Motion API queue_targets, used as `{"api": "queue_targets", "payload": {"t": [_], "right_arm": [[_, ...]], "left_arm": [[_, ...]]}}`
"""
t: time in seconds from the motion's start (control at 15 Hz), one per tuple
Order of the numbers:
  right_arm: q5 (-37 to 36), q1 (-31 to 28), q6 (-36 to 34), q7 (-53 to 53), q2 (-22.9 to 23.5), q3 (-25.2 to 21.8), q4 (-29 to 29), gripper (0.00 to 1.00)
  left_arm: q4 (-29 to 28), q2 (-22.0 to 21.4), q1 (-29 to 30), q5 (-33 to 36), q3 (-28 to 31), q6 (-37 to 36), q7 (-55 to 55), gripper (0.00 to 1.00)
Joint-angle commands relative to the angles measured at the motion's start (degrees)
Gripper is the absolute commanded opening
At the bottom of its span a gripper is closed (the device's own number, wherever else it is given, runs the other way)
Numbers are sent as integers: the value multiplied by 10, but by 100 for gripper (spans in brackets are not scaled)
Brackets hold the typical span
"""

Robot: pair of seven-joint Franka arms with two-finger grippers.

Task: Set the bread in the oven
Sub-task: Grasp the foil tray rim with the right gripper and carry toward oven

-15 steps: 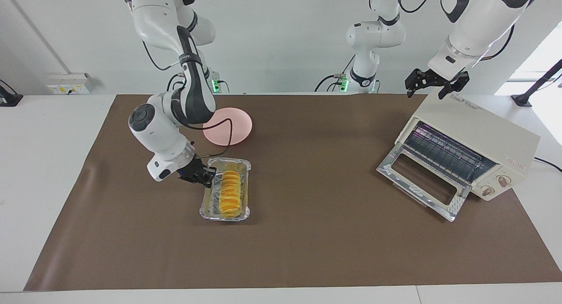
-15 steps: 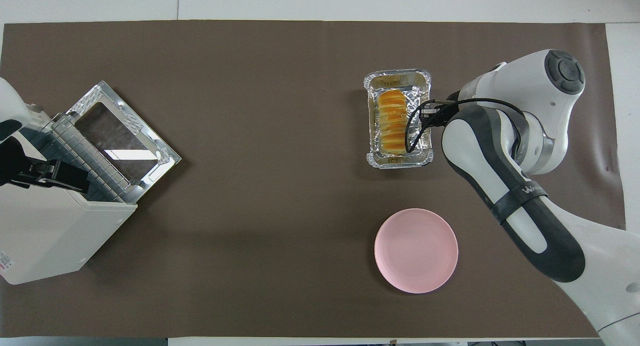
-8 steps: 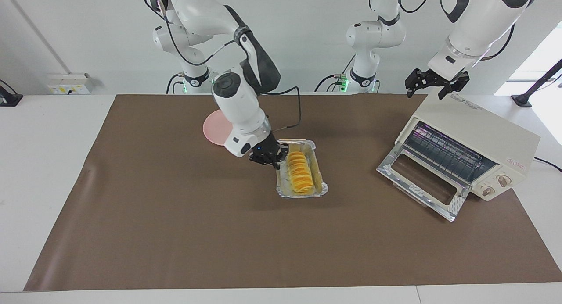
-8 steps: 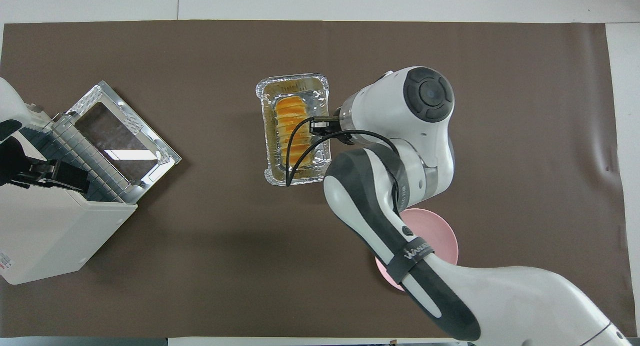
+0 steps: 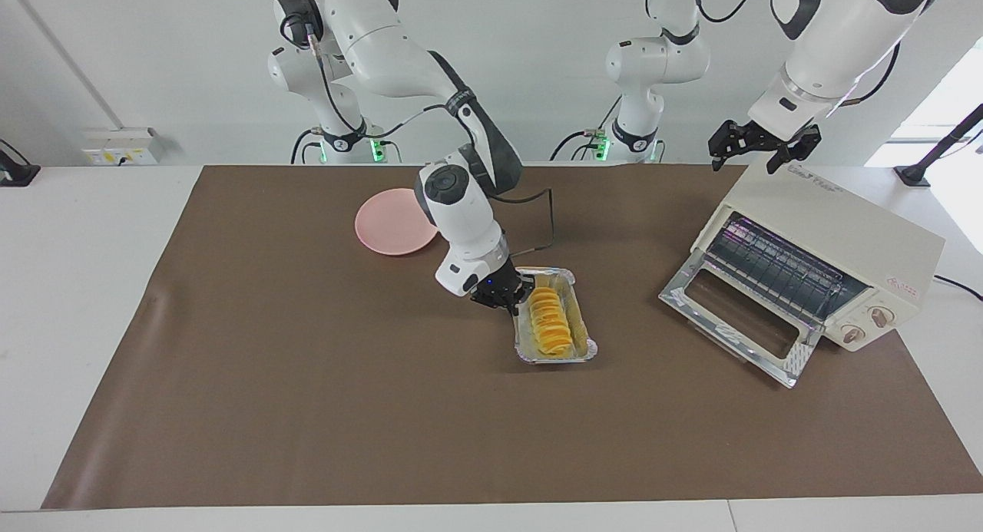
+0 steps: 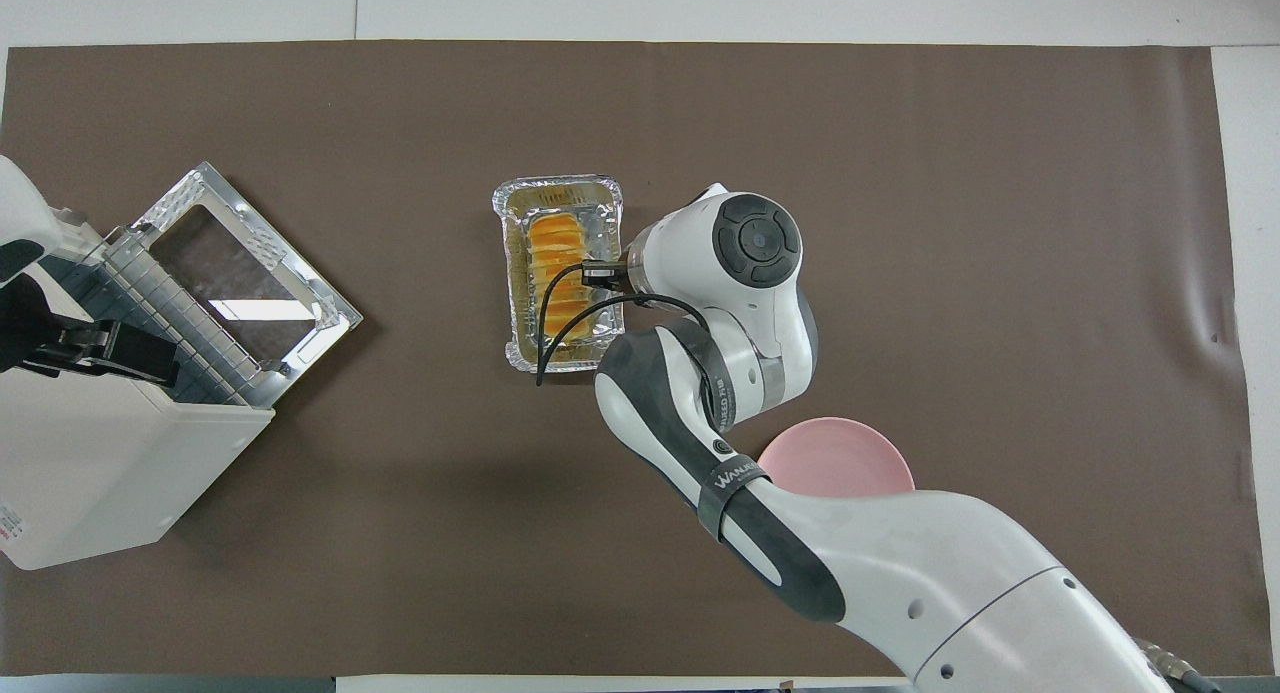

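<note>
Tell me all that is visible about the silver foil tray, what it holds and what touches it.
The foil tray is a small oblong pan of crinkled silver foil with a rolled rim. It is tilted, its gripped side raised off the brown mat, midway along the table. The ridged golden bread lies lengthwise in it. The right gripper is shut on its long rim toward the right arm's end of the table.

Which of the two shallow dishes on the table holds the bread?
The foil tray, gripped at its rim by the right gripper, holds the bread. The pink plate, nearer the robots, holds nothing.
</note>
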Motion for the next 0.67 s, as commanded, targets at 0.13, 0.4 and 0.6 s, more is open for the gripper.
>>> {"api": "queue_targets", "payload": {"t": [0.13, 0.4, 0.6], "right_arm": [[-3, -9, -12, -2, -10, 0, -2, 100], [-52, -33, -123, -5, -40, -37, 60, 100], [-137, -74, -181, -39, -104, -42, 54, 100]], "left_arm": [[-1, -9, 2, -4, 1, -10, -1, 100], [1, -13, -9, -4, -4, -10, -3, 100], [-3, -12, -41, -4, -13, 51, -51, 100]]}}
